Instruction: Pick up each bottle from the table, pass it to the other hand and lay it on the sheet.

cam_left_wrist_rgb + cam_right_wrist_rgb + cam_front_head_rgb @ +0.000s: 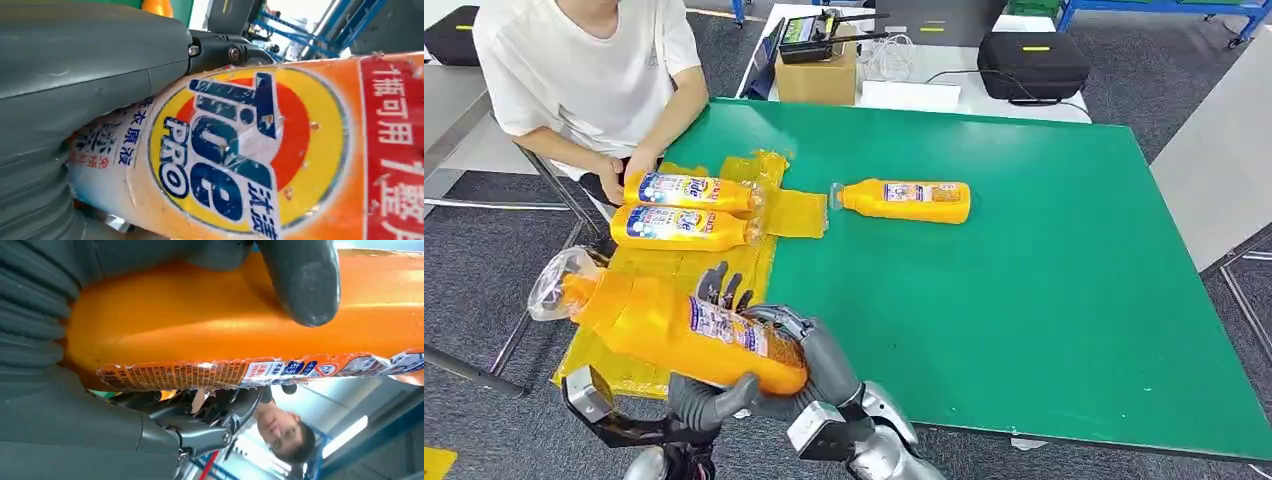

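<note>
Orange plastic bottle [674, 335] is held in mid-air at the near edge of the green counter [1044, 300], cap end out over the yellow sheet [714, 265]. Both hands are seen on it at once: the right hand [809, 365] is wrapped around the base end, with a dark fingertip [300, 285] pressed on the orange wall in the right wrist view; the left hand [709, 400] is curled under the belly, label pressed close in the left wrist view. The transfer is judged to be mid-handover, with the lay-down not yet done.

Risks, as judged:
- Smooth, glossy wall and loose film over the cap end; a slip is likely if one hand is released before the other has a firm hold.
- Long body held near one end; a droop of the cap end is likely once support is cut to one hand.
- Far end of the sheet is taken by bottles, and a person's hands [629, 165] are right by them; a collision or a roll-off is possible if the bottle is laid too far up the sheet.

Counts:
- Bottles: four. One held; two lying [684, 210] side by side at the far end of the sheet; one [904, 200] lying on the bare counter just beyond the sheet's right edge.
- Sheets: one.
- People: one.
</note>
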Robot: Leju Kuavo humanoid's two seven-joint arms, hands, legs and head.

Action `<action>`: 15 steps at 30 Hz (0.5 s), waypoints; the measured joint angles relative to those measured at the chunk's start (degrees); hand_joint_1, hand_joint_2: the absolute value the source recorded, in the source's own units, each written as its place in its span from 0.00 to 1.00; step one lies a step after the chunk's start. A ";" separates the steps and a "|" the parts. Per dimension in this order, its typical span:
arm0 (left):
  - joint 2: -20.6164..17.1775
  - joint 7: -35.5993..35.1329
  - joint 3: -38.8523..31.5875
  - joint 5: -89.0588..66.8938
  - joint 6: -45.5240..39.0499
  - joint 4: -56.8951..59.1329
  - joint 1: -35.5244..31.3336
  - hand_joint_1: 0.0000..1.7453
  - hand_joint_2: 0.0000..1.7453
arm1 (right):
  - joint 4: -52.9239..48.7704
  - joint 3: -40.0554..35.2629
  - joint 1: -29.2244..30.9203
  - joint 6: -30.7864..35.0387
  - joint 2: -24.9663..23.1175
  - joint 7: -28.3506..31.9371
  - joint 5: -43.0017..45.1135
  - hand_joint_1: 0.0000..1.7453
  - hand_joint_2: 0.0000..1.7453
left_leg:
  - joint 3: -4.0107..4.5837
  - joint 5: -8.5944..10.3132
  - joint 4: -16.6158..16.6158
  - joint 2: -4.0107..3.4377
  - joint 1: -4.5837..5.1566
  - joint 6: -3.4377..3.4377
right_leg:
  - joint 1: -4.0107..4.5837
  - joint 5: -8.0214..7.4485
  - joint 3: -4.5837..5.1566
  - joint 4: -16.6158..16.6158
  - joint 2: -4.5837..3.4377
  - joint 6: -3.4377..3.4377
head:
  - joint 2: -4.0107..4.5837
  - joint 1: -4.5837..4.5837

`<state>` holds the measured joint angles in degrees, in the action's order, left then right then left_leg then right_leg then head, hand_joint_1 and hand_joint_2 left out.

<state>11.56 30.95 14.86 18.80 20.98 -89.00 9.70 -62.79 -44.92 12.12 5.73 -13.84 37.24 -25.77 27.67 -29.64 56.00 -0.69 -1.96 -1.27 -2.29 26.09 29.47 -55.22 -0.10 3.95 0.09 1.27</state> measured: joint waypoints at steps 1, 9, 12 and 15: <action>0.00 0.17 -0.39 0.63 0.37 -0.22 0.17 1.00 1.00 | 0.92 -0.46 0.31 -0.17 -0.15 0.00 0.06 0.00 1.00 | 0.01 0.00 0.00 0.00 0.00 0.00 | 0.00 0.00 0.00 0.00 0.00 0.00 | 0.00 0.00; 0.11 -0.16 -3.61 4.59 4.50 -2.95 0.75 1.00 1.00 | 4.47 -2.47 0.32 5.61 0.22 -3.91 -6.99 0.00 1.00 | 0.07 0.00 0.00 0.01 0.01 0.00 | -0.02 0.00 0.00 0.00 0.04 0.00 | 0.00 -0.04; 0.20 -0.85 -4.24 3.95 4.37 -3.58 0.86 1.00 1.00 | 4.78 -2.45 -0.49 10.89 0.53 -4.87 -10.96 0.00 0.00 | 0.07 0.00 0.00 0.01 0.01 0.00 | -0.02 0.00 0.02 0.01 0.03 0.00 | 0.00 -0.02; 0.28 -1.68 -5.20 1.00 2.18 -3.63 0.85 1.00 1.00 | 4.87 -2.05 -1.63 13.70 1.25 -5.53 -12.98 0.00 0.00 | 0.08 0.00 0.00 0.02 0.01 0.00 | -0.01 0.00 0.03 0.01 0.03 0.00 | 0.00 -0.02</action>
<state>11.85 29.27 9.67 19.80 23.17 -92.63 10.55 -57.92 -46.97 10.49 19.43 -12.59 31.71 -38.75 27.75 -29.64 56.00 -0.67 -1.95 -1.27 -2.30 26.09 29.50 -55.21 -0.06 3.95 0.09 1.24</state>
